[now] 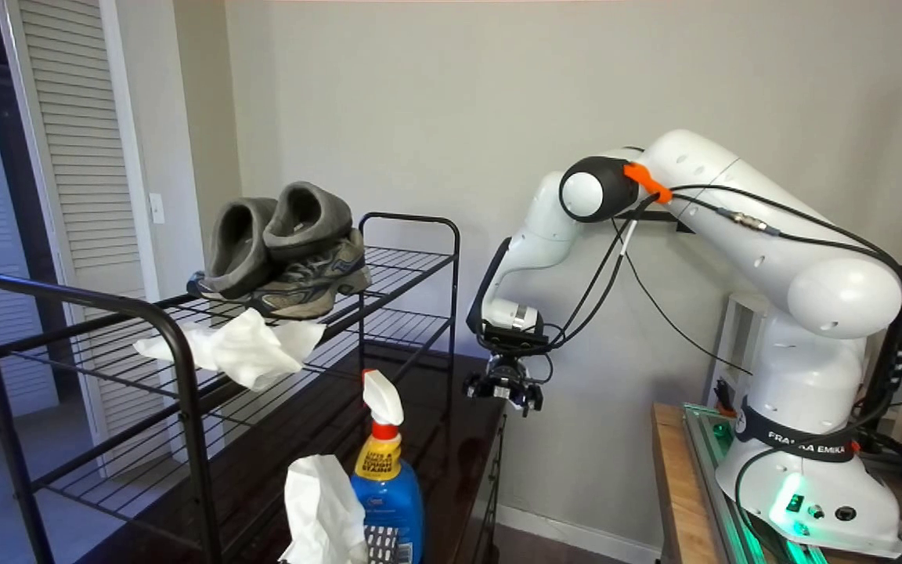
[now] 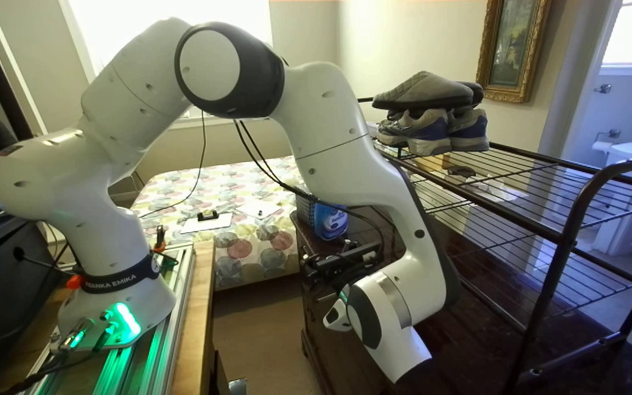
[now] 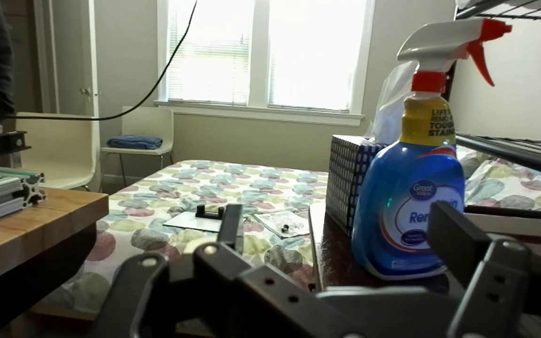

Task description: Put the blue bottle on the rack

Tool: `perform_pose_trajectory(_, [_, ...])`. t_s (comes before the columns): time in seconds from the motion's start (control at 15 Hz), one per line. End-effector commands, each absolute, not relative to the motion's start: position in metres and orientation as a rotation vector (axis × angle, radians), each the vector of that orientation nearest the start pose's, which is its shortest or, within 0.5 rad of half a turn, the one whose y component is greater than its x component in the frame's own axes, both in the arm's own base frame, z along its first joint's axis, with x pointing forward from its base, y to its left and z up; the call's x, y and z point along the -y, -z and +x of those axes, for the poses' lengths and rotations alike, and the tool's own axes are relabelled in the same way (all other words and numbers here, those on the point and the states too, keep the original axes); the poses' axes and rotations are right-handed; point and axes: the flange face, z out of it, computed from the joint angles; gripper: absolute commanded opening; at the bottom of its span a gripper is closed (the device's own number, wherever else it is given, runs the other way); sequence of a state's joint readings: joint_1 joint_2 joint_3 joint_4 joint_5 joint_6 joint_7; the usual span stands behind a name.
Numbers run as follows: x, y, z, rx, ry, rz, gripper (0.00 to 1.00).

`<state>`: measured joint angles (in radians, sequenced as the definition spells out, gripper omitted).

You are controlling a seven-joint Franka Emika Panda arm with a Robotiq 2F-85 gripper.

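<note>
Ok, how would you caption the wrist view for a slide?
Pincer, open and empty, in front of the bottle, which partly hides a tissue box.

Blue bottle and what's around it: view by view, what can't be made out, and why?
Blue bottle: base cut off by the bottom edge in an exterior view, body partly behind the tissue box.
Its upper part: behind the arm in an exterior view.
Its front label, wrist view: end covered by a finger of the tool.
Rack, wrist view: mostly beyond the right edge.
Small black item on the bed, wrist view: too small to name.
</note>
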<state>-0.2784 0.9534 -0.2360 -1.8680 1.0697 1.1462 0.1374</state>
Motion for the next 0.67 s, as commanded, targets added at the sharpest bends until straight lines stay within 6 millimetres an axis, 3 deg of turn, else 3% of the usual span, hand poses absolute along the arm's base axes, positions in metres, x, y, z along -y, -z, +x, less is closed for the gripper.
perform_pose_trajectory(0.0, [0.107,-0.045,0.443,-1.059,-1.275,-1.278,1.0])
perform_pose_trajectory(0.47, [0.068,-0.06,0.428,-1.109,-1.329,-1.309,1.0])
perform_pose_trajectory(0.6, [0.063,-0.066,0.427,-1.131,-1.27,-1.311,1.0])
